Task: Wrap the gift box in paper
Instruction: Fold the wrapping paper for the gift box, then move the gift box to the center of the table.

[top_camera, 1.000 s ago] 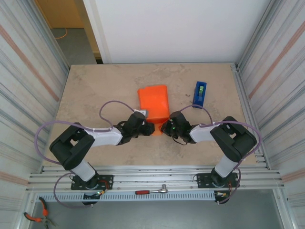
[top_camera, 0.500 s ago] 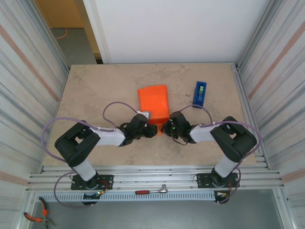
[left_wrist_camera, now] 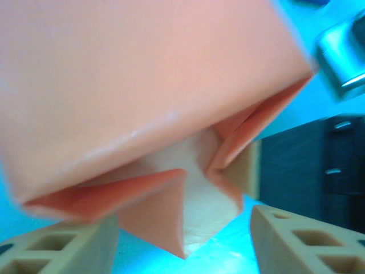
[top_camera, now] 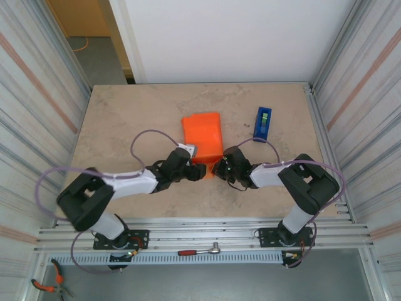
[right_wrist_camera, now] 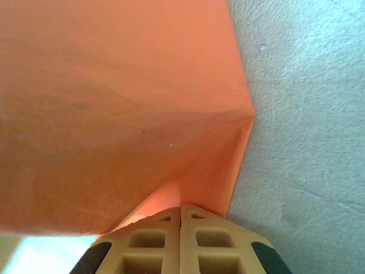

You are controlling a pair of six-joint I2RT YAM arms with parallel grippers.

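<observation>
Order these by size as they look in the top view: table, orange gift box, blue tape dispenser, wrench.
Table
Gift box
Tape dispenser and wrench: alike in length, the wrench thinner, so unranked.

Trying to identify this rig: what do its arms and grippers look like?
The left arm and right arm have black joints, white forearms and looping lilac cables. The left gripper and right gripper are black, with tan lattice-moulded fingers.

Shows orange paper (left_wrist_camera: 131, 74) across upper left and middle, folded into pointed flaps around a pale surface (left_wrist_camera: 194, 171); puts left gripper (left_wrist_camera: 185, 251) along bottom edge, jaws apart, lowest flap tip between; leaves a dark blurred shape (left_wrist_camera: 308, 171) at right.
</observation>
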